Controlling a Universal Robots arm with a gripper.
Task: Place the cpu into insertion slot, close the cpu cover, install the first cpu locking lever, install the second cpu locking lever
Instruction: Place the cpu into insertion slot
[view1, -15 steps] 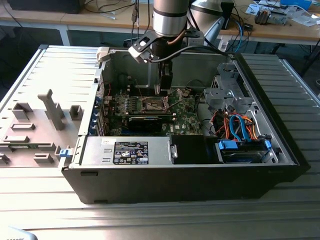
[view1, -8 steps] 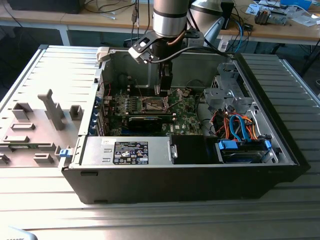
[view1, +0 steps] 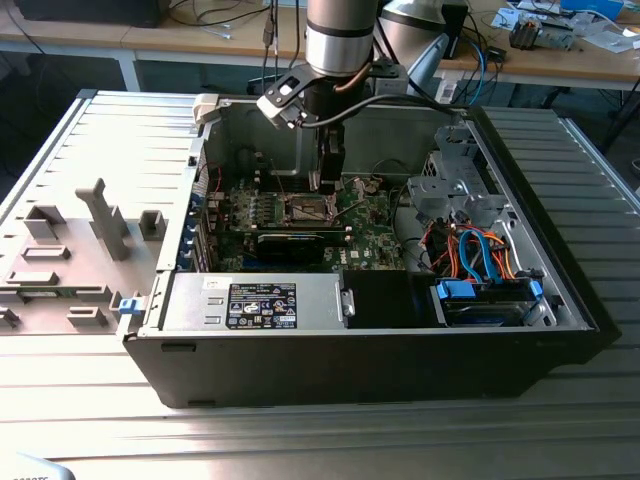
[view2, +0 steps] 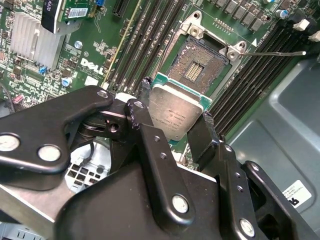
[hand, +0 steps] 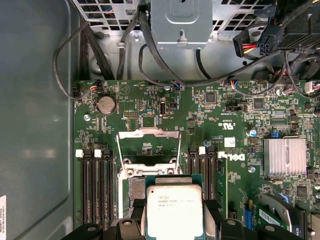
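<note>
My gripper (view2: 172, 122) is shut on the cpu (view2: 175, 111), a silver-topped square chip with a green edge, held by two opposite sides between black fingers (view2: 141, 107). In the first wrist view the cpu (hand: 174, 210) hangs just above the insertion slot (hand: 135, 192) and covers most of it. The second wrist view shows the insertion slot (view2: 197, 67) bare, its dark contact field just beyond the chip. The cpu cover (hand: 149, 133) is swung open away from the socket. A thin locking lever (view2: 280, 53) sticks out sideways. In the exterior view the gripper (view1: 325, 188) reaches down to the green board.
The open computer case (view1: 400, 350) lies on a slatted metal table. Long memory slots (hand: 97, 185) flank the socket. A finned heatsink (hand: 285, 156) and a long black card (view1: 290, 242) are close by. Drive cage and coloured cables (view1: 470, 250) fill the exterior view's right.
</note>
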